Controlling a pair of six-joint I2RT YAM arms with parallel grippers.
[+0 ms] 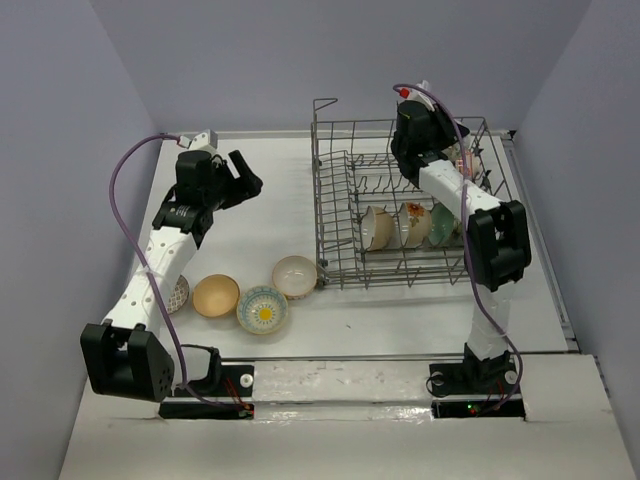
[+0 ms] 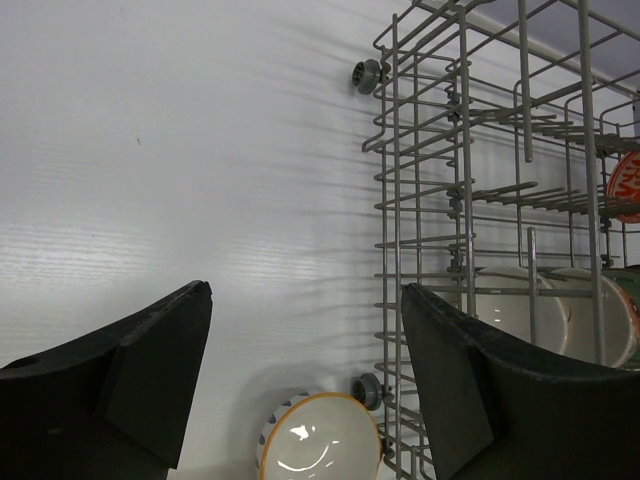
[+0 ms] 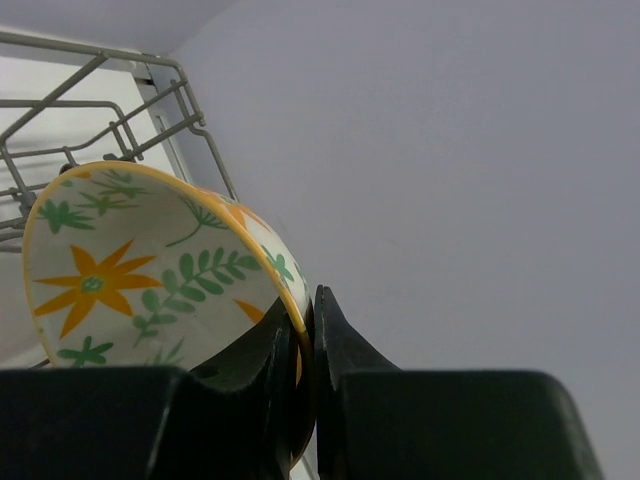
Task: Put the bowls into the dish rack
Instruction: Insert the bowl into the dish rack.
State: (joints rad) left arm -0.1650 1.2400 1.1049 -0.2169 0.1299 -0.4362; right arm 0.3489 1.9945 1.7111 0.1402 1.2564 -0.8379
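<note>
The dish rack [image 1: 400,200] stands at the right of the table, with three bowls on edge in its front row: a cream one [image 1: 375,228], a floral one [image 1: 412,225] and a teal one [image 1: 443,222]. My right gripper [image 3: 308,330] is shut on the rim of a cream floral bowl [image 3: 150,270] with an orange edge, held over the rack's far side [image 1: 440,148]. My left gripper [image 1: 240,178] is open and empty above the table left of the rack. In the left wrist view [image 2: 305,340] a white orange-rimmed bowl [image 2: 318,438] lies below it by the rack [image 2: 460,200].
On the table to the left of the rack lie the white bowl [image 1: 295,276], a blue-rimmed bowl with a yellow centre [image 1: 262,309] and a tan bowl [image 1: 216,295]. Another bowl [image 1: 178,293] is half hidden under the left arm. A red-orange patterned bowl [image 2: 625,185] shows inside the rack.
</note>
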